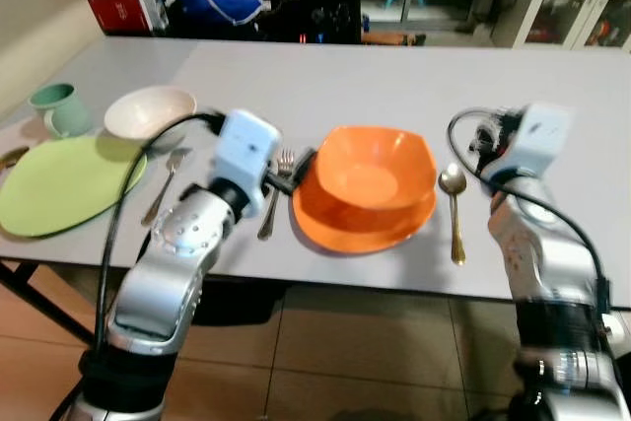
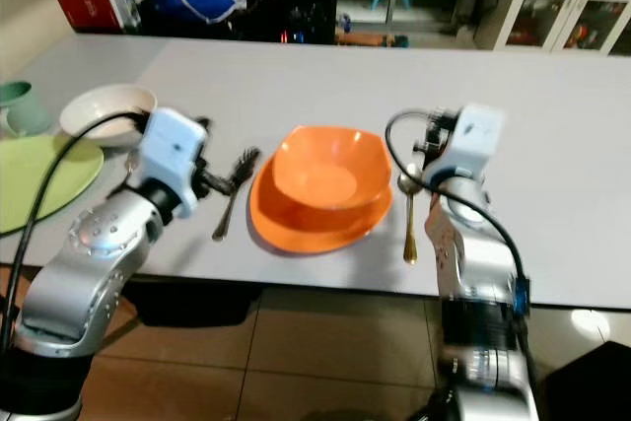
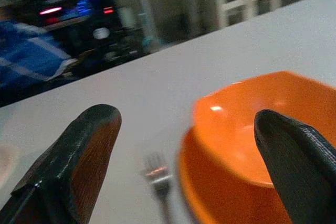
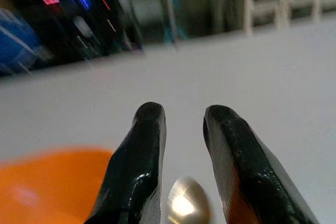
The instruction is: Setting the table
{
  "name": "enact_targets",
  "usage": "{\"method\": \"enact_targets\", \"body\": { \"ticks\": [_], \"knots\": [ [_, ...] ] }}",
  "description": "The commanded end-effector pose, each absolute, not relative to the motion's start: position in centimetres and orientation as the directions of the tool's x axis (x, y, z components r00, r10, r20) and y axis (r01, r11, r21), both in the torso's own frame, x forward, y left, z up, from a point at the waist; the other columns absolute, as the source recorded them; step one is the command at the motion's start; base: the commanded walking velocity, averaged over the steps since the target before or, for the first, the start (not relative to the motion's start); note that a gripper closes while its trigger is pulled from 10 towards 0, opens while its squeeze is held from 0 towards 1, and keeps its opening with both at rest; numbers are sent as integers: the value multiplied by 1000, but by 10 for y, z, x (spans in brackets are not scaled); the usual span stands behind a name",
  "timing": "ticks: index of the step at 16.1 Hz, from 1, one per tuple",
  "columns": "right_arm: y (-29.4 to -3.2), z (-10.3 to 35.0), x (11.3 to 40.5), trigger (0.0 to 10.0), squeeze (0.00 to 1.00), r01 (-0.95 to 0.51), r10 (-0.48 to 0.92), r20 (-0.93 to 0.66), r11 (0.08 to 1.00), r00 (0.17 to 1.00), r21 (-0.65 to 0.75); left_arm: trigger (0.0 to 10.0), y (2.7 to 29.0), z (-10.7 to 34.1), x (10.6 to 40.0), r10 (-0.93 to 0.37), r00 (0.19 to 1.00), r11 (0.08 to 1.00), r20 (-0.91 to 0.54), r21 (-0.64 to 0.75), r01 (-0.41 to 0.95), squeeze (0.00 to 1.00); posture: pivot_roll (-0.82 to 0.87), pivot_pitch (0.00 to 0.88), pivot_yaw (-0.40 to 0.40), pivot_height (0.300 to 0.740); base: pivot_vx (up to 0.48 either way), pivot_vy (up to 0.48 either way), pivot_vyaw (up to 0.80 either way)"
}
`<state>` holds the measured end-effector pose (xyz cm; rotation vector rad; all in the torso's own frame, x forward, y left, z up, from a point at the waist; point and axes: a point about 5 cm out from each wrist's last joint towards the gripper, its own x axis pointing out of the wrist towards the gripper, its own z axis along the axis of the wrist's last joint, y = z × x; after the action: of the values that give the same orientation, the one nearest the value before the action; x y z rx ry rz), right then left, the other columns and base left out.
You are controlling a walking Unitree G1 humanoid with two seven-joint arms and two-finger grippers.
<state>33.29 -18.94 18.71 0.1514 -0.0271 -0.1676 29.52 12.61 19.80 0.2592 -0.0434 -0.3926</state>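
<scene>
Two forks lie on the grey table [image 1: 325, 76], long axes running near to far, tines pointing far: one [image 1: 166, 184] beside the green plate [image 1: 61, 182], one [image 1: 275, 194] just left of the orange bowl [image 1: 373, 171] on its orange plate [image 1: 345, 229]. The left gripper [image 3: 184, 156] hovers over the second fork, fingers wide apart. Right of the bowl lies a gold spoon [image 1: 454, 206], bowl end far; the right gripper [image 4: 181, 145] hangs above it, fingers slightly parted. A green mug [image 1: 57, 107] and cream bowl [image 1: 150, 110] sit far left.
</scene>
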Motion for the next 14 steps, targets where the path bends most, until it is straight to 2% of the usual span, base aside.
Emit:
{"method": "enact_targets", "body": {
  "ticks": [1, 3, 6, 14],
  "knots": [
    [-177, 205, 325, 10000, 0, 113, -129, 79, 976, 988, 187, 10000, 132, 197, 297, -334, 942, 910, -2, 258, 324, 0, -26, 0, 43, 740, 0, 0, 0],
    [-164, 208, 311, 10000, 0, 57, -81, 95, 972, 992, 228, 10000, 127, 200, 301, -298, 954, 927, 31, 248, 282, 0, -23, 0, 38, 740, 0, 289, 0],
    [-160, 205, 303, 10000, 0, 33, -55, 88, 971, 995, 236, 10000, 129, 198, 304, -284, 959, 924, 21, 275, 267, 0, -23, 0, 39, 740, 0, 340, 0],
    [-148, 194, 297, 10000, 0, -11, 1, 36, 962, 999, 272, 10000, 134, 201, 305, -261, 965, 936, 17, 248, 249, 0, 11, 0, 27, 740, 0, 344, 0]
  ]
}}
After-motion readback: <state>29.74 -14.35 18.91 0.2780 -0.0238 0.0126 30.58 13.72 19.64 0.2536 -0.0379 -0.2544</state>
